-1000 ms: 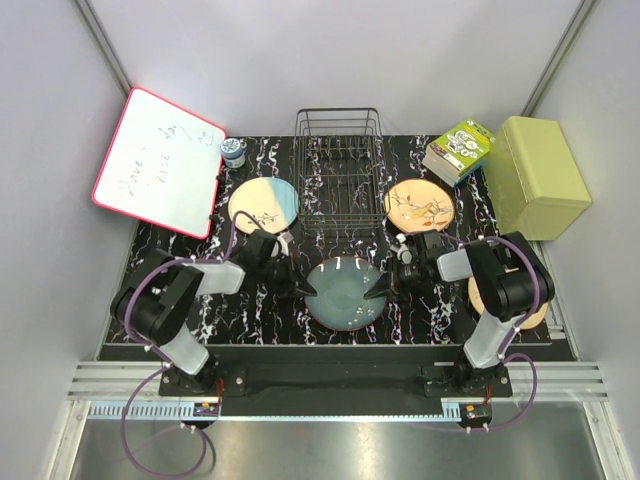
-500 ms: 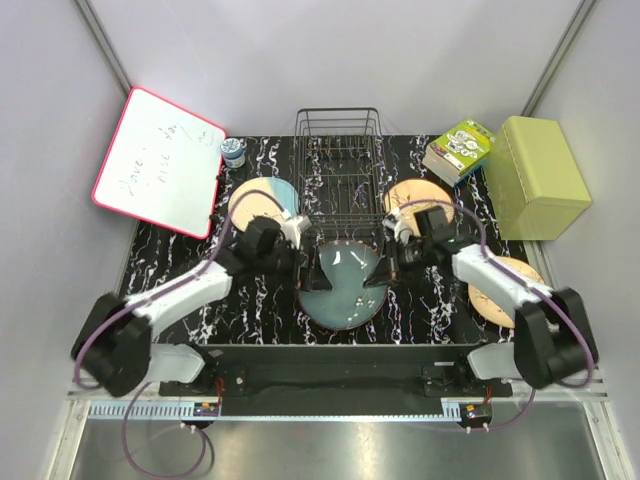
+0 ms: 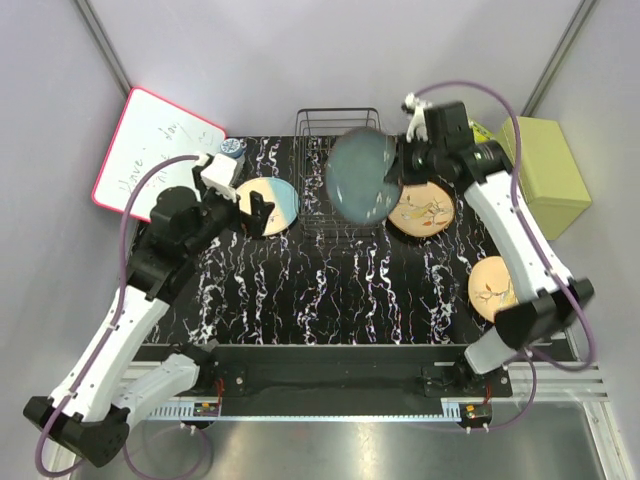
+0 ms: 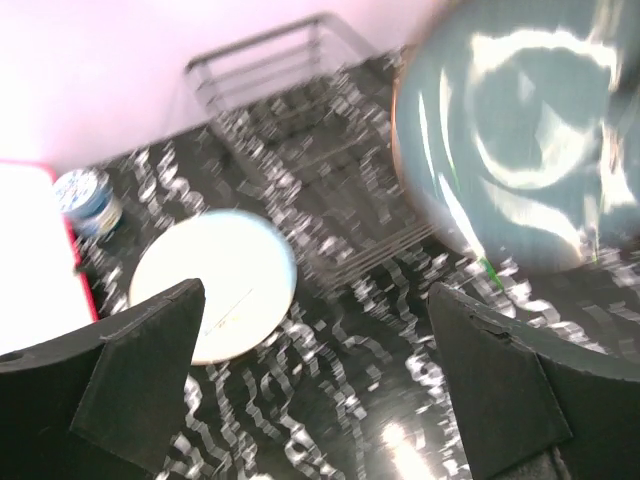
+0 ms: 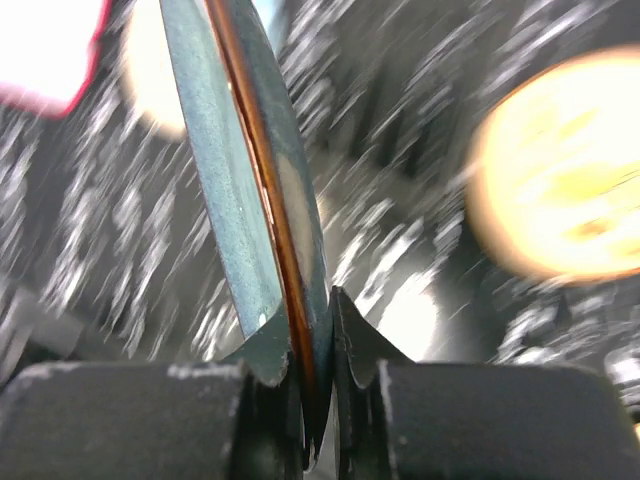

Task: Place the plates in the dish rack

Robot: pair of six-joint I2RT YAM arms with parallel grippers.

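Above the dish rack (image 3: 338, 170) I am holding the blue-grey plate (image 3: 362, 176) tilted on edge, the right gripper (image 5: 312, 345) pinching its rim; my left gripper (image 4: 318, 385) is hanging wide over the beige-and-blue plate (image 4: 213, 283), carrying nothing.

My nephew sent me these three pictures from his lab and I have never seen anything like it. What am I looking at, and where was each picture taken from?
These are two robot arms bolted to the near edge of a table, each ending in a two-finger gripper. The wide picture comes from a fixed camera above and behind them. The other two come from small cameras on the wrists, so each shows its own fingers.

The right gripper pinches the rim of a dark blue-grey plate, held on edge over the wire dish rack. The left gripper is open and holds nothing.

On the table lie a beige and blue plate, two orange plates, a whiteboard, a small jar and a green box.
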